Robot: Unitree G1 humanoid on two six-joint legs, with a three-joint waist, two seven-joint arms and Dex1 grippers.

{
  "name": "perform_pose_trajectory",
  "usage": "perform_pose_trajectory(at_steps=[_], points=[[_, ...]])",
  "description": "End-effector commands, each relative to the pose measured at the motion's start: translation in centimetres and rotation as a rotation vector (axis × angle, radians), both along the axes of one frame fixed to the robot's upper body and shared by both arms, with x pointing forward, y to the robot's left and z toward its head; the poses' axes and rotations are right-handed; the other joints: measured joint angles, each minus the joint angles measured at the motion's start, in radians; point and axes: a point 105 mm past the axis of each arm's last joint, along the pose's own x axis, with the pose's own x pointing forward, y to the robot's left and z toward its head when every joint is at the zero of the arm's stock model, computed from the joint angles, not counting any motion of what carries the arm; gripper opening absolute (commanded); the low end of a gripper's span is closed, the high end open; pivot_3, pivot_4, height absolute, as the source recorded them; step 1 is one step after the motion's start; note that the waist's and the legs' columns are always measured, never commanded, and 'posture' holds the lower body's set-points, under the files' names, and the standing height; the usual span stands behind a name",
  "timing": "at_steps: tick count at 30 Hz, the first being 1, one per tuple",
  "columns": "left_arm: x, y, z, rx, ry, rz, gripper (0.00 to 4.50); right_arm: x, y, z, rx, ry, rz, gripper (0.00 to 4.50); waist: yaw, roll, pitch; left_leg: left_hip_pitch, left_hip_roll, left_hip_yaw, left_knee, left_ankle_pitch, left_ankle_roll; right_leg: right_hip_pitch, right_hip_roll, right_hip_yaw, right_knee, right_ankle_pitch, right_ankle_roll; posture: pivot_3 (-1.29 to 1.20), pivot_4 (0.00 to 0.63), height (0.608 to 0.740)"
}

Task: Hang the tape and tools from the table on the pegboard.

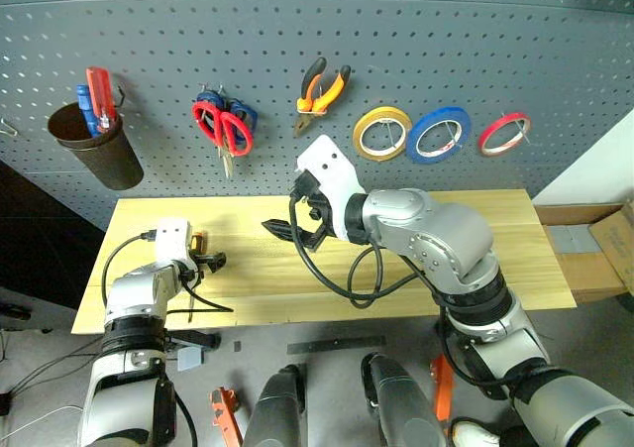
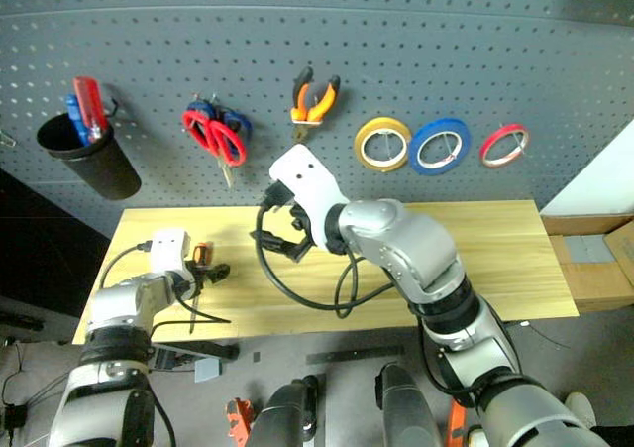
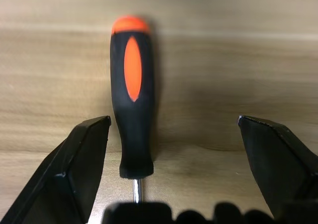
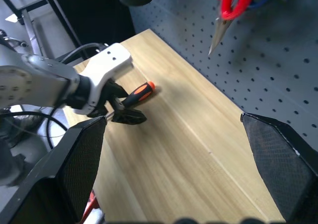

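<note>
While open, left hand [image 3: 171, 174] straddles screwdriver [image 3: 131, 92] on table [image 1: 475, 249]

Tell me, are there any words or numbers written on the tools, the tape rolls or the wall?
No words, numbers or signs can be read in these pictures.
The orange-and-black screwdriver handle lying on the light wooden table bears no lettering.
The blue ring of tape and the red-handled scissors hanging on the dark grey pegboard show no print, though small marks could not be made out.

Grey floor [image 1: 327, 330], cardboard box [image 1: 594, 249] rt.
</note>
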Motion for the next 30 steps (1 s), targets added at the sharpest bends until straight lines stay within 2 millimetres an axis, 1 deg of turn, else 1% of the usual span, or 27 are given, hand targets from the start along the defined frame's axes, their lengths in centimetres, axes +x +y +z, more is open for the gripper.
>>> perform_pose_trajectory(at_steps=[1,4,7,10,11,12,16,17,20,22,24,26,27,30], points=[[-0.3,1.5,-0.8,-0.042,0.013,0.107,4.42,-1.1,0.8,1.4,-0.007,-0.059,0.059,4.5,-0.002,0.002,0.003,0.0,0.0,0.0,0.0,0.0,0.0,0.0,0.0,0.0,0.0,0.0,0.0,-0.16,0.368,0.74],[-0.3,1.9,-1.2,-0.05,0.016,0.143,4.42,-1.2,0.8,1.4,-0.021,-0.07,0.063,4.5,-0.005,0.003,0.004,0.0,0.0,0.001,0.0,0.0,0.0,0.0,-0.001,0.001,0.0,0.0,0.0,-0.17,0.368,0.74],[-0.2,1.7,-1.6,-0.055,0.018,0.146,3.87,-1.2,0.7,1.4,-0.041,-0.084,0.066,4.5,-0.011,0.004,0.004,0.0,0.0,0.001,0.0,0.0,0.0,0.0,-0.001,0.001,0.0,0.0,0.0,-0.18,0.359,0.74],[-0.3,1.5,-1.7,-0.065,0.012,0.149,2.8,-1.2,0.6,1.5,-0.052,-0.1,0.072,4.5,-0.012,0.004,0.004,0.0,0.0,0.001,0.0,0.0,0.0,0.0,-0.001,0.001,0.0,0.0,0.0,-0.17,0.346,0.74],[-0.3,1.5,-1.6,-0.076,0.001,0.156,2.56,-1.2,0.7,1.6,-0.054,-0.111,0.076,4.5,-0.012,0.004,0.004,0.0,0.0,0.001,0.0,0.0,0.0,0.0,-0.001,0.001,0.0,0.0,0.0,-0.16,0.338,0.74],[-0.2,1.5,-1.3,-0.102,-0.025,0.181,2.17,-1.2,0.8,1.8,-0.052,-0.127,0.081,4.5,-0.012,0.004,0.004,0.0,0.0,0.001,0.0,0.0,0.0,0.0,-0.001,0.001,0.0,0.0,0.0,-0.16,0.335,0.74],[-0.5,1.9,-0.7,-0.144,-0.076,0.234,0.9,-1.3,1.0,2.5,-0.036,-0.16,0.101,4.5,-0.012,0.004,0.004,0.0,0.0,0.001,0.0,0.0,0.0,0.0,-0.003,0.001,0.0,0.0,0.0,-0.15,0.326,0.74],[-0.6,2.0,-0.5,-0.139,-0.087,0.236,0.83,-1.2,1.1,2.6,-0.034,-0.17,0.106,4.5,-0.012,0.004,0.004,0.0,0.0,0.0,0.0,0.0,-0.001,0.0,-0.003,0.001,0.0,0.0,0.0,-0.14,0.325,0.74],[-1.0,2.2,0.8,-0.125,-0.155,0.241,0.83,-1.3,1.3,3.2,-0.013,-0.202,0.128,4.5,-0.012,0.004,0.004,0.0,0.0,0.001,0.0,-0.001,-0.001,0.0,-0.003,0.001,-0.001,0.0,0.0,-0.13,0.319,0.74],[-1.5,2.4,2.2,-0.079,-0.227,0.233,0.83,-1.5,1.2,3.8,0.011,-0.211,0.141,4.5,-0.011,0.003,0.004,-0.001,0.0,0.0,0.0,-0.001,-0.001,-0.001,-0.003,0.0,-0.001,0.0,0.0,-0.13,0.313,0.74],[-2.2,2.4,4.0,-0.028,-0.316,0.222,0.83,-1.8,1.0,4.6,0.041,-0.229,0.152,4.5,-0.01,0.003,0.003,-0.003,0.001,0.0,0.0,-0.001,-0.002,-0.002,-0.003,0.0,-0.002,0.0,0.0,-0.12,0.307,0.74],[-3.1,2.3,6.3,0.022,-0.417,0.226,0.83,-1.8,0.8,5.4,0.07,-0.245,0.153,4.5,-0.004,0.002,0.003,-0.005,0.0,-0.001,0.0,-0.001,-0.002,-0.004,-0.005,-0.001,-0.002,0.0,0.0,-0.1,0.297,0.74],[-3.3,2.2,7.0,0.035,-0.443,0.221,0.83,-1.8,0.8,5.6,0.077,-0.248,0.153,4.5,0.0,0.002,0.003,-0.006,0.001,-0.002,0.0,-0.001,-0.002,-0.004,-0.005,-0.001,-0.002,0.0,0.0,-0.08,0.289,0.74],[-4.4,1.2,10.9,0.126,-0.593,0.175,0.83,-2.2,0.2,6.0,0.09,-0.267,0.174,4.5,0.005,0.002,0.002,-0.007,0.0,-0.003,0.0,-0.001,-0.002,-0.005,-0.005,-0.001,-0.002,0.0,0.0,-0.06,0.275,0.74]])
